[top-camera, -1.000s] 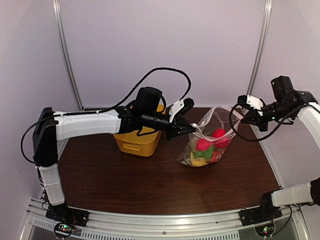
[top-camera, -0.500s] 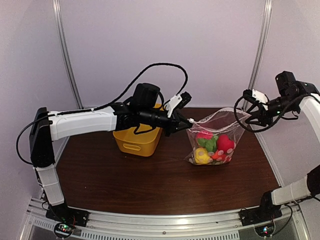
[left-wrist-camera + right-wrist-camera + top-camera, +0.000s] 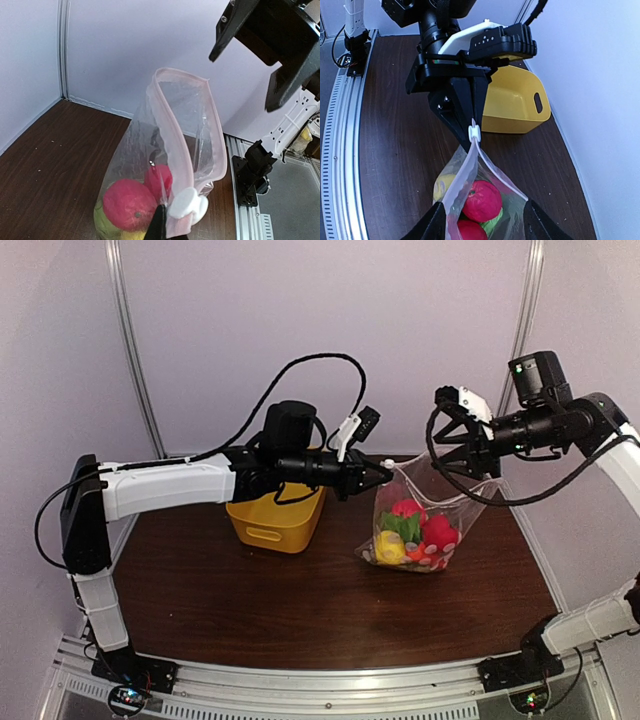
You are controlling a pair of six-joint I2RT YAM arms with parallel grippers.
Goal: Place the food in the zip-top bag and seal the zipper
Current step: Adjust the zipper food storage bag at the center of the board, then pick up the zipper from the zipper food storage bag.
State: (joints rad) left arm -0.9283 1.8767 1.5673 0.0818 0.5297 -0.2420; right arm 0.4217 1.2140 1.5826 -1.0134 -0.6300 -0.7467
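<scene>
The food (image 3: pixel 412 530) is in the zip-top bag (image 3: pixel 450 495): red, yellow and green pieces lie in a heap at the bottom. The bag hangs in the middle right of the top view, with its bottom on the brown table (image 3: pixel 250 600). The yellow basket (image 3: pixel 272 525) stands to its left.

The left gripper (image 3: pixel 378 474) is clenched on the bag's top left corner, right where the little white slider (image 3: pixel 475 132) sits. The right gripper (image 3: pixel 446 436) is released. Its jaws stand wide apart near the bag's upper right corner, and in its own wrist view the bag's top lies between them with nothing pinched.

The zipper (image 3: pixel 175 135) is not closed. Its two pink sides bow apart like a loop, so the mouth gapes.

So I think the filling is done and the closing is the step now. Next, I guess the right gripper must pinch the slider end of the mouth, by the left gripper, so both sides meet flat. Then the slider can run along the strip. If the top is slack, the slider may jam.
</scene>
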